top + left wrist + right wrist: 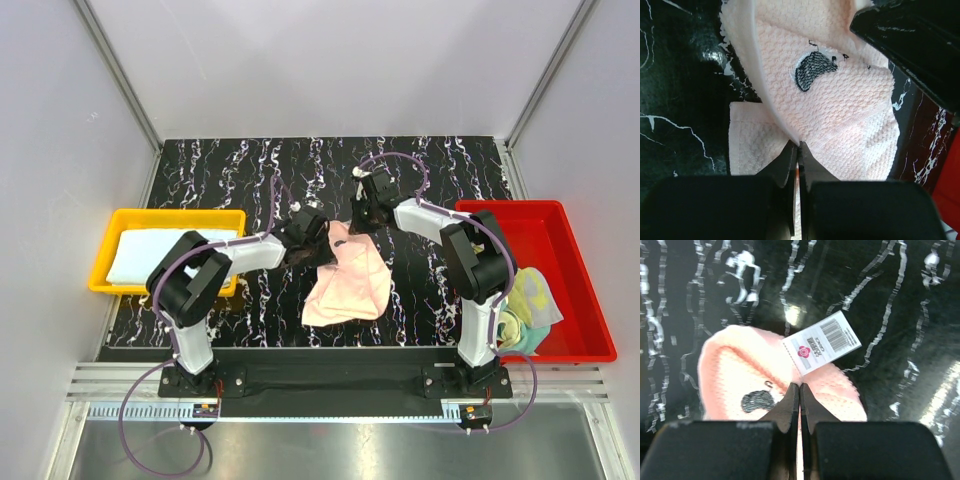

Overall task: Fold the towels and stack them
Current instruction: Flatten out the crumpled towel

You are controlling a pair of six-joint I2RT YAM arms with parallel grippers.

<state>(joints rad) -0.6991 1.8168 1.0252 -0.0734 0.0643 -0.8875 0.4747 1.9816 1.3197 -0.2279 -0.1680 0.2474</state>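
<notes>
A pink towel (pixel 348 280) with a small black embroidered mark lies crumpled on the dark marbled table, its far end lifted between both grippers. My left gripper (pixel 312 238) is shut on the towel's edge (pixel 805 120); its fingertips (pixel 790 152) pinch the white hem. My right gripper (pixel 362 215) is shut on the towel (pixel 740 370) just below a white barcode tag (pixel 822 341). A folded pale blue towel (pixel 150 255) lies in the yellow tray. Crumpled yellow and green towels (pixel 525 305) lie in the red bin.
The yellow tray (pixel 170 216) stands at the left edge of the table, the red bin (pixel 570 255) at the right. The dark marbled table (pixel 250 170) extends behind the arms. White walls enclose the cell.
</notes>
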